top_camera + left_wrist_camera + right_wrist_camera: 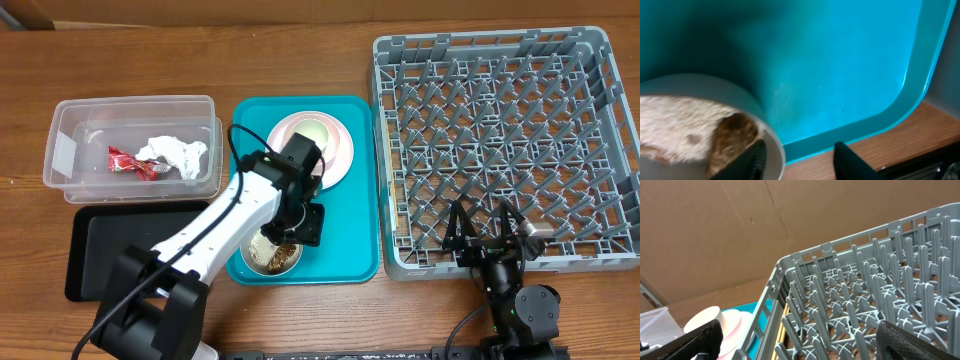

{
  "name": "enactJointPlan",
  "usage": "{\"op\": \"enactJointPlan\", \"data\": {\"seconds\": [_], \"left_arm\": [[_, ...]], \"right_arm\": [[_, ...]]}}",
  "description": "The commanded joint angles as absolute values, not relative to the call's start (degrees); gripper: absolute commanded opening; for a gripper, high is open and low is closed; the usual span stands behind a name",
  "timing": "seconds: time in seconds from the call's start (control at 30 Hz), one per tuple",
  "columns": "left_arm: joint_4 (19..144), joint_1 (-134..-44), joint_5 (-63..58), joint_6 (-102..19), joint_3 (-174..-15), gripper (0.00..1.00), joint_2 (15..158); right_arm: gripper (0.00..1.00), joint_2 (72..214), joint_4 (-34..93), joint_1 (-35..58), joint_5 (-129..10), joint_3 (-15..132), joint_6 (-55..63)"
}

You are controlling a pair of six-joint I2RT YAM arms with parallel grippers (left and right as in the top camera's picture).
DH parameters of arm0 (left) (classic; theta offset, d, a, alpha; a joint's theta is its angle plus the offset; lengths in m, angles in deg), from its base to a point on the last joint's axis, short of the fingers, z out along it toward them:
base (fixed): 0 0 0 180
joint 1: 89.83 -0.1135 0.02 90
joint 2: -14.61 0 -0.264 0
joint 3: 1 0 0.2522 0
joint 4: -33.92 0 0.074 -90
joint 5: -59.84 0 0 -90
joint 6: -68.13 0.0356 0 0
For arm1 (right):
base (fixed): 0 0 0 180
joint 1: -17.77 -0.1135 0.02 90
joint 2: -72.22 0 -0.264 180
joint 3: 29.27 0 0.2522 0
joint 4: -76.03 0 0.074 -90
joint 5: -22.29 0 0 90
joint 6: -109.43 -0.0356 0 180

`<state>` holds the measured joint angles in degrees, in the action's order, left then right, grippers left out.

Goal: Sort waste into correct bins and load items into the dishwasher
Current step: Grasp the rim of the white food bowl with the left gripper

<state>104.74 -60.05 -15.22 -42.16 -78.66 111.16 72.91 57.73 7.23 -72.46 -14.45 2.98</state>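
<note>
A white bowl [272,254] of whitish rice-like food scraps with brown bits [685,130] stands at the front of the teal tray [350,230]. My left gripper [297,228] is open astride the bowl's rim [771,137], with one finger inside and one outside [802,156]. A small white cup [312,134] sits in a pinkish-white bowl [340,150] at the tray's back; both show in the right wrist view [702,320]. The clear tub [70,150] holds a red wrapper [128,161] and a white napkin [177,153]. My right gripper [487,228] is open and empty over the front edge of the grey dish rack [500,50].
The shallow black tray [105,240] lies at the front left, partly under my left arm. The rack's upright pegs [865,300] fill the right wrist view. Bare wooden table runs along the front edge [920,130].
</note>
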Motion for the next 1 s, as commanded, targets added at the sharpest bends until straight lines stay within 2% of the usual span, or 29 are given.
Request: {"op": "enactJointPlan", "data": {"seconds": [0.0,0.17,0.33,0.53,0.87,0.97], "left_arm": [[103.39,-58.54,-16.53,-45.4,-77.27,0.41,110.81],[103.15,-57.12,-23.22,-49.55,-75.84,0.4,110.81],[102.4,-56.29,-23.55,-50.49,-75.25,0.39,110.84],[101.6,-54.87,-23.79,-51.21,-75.23,0.29,110.84],[101.57,-51.35,-30.33,-55.65,-75.23,0.28,110.84],[101.57,-50.65,-30.78,-55.8,-75.23,0.22,110.84]], "right_arm": [[1.0,72.41,58.01,6.9,-72.59,-15.06,3.35],[1.0,72.41,58.01,6.9,-72.59,-15.06,3.35],[1.0,72.41,58.01,6.9,-72.59,-15.06,3.35],[1.0,72.41,58.01,6.9,-72.59,-15.06,3.35],[1.0,72.41,58.01,6.9,-72.59,-15.06,3.35],[1.0,72.41,58.01,6.9,-72.59,-15.06,3.35]]}}
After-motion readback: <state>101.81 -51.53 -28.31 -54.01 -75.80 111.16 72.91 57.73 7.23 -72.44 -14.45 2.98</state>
